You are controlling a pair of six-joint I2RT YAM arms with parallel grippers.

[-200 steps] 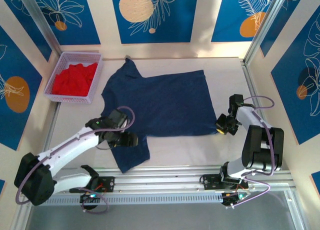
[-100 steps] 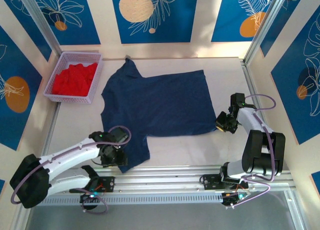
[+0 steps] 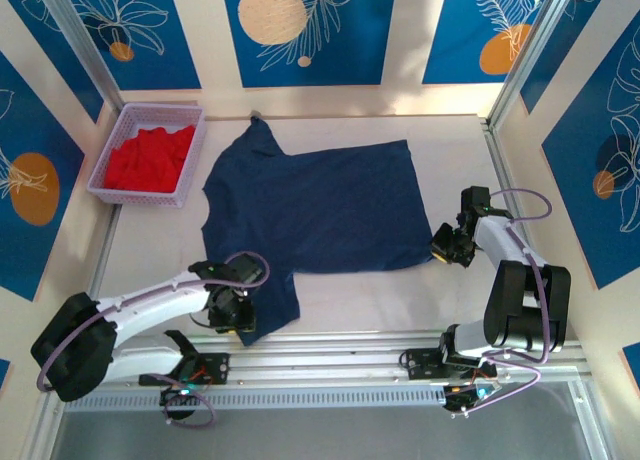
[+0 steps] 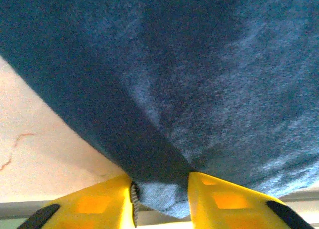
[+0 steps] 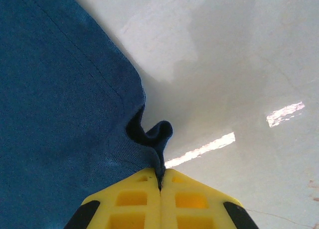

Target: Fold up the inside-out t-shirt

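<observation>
The inside-out t-shirt (image 3: 320, 205) is navy blue and lies spread flat on the table, its hem to the right. The near sleeve hangs toward the front edge. My left gripper (image 3: 240, 316) sits at that sleeve's left edge. In the left wrist view the yellow fingers (image 4: 94, 206) stand a little apart, and my left gripper (image 4: 160, 194) is closing on a bunch of the t-shirt's cloth (image 4: 199, 64) between them. My right gripper (image 3: 441, 248) is at the hem's near right corner. In the right wrist view my right gripper (image 5: 160, 176) is shut on a folded-up tip of the t-shirt (image 5: 50, 89).
A lilac basket (image 3: 160, 109) holding a red garment (image 3: 150, 158) stands at the back left. Metal rails (image 3: 330, 355) run along the table's front edge, close in front of the left gripper. Patterned walls close in three sides.
My left gripper has moved toward the front edge, onto the near sleeve's left edge, and has closed in on the cloth. The right gripper has stayed shut on the hem corner.
</observation>
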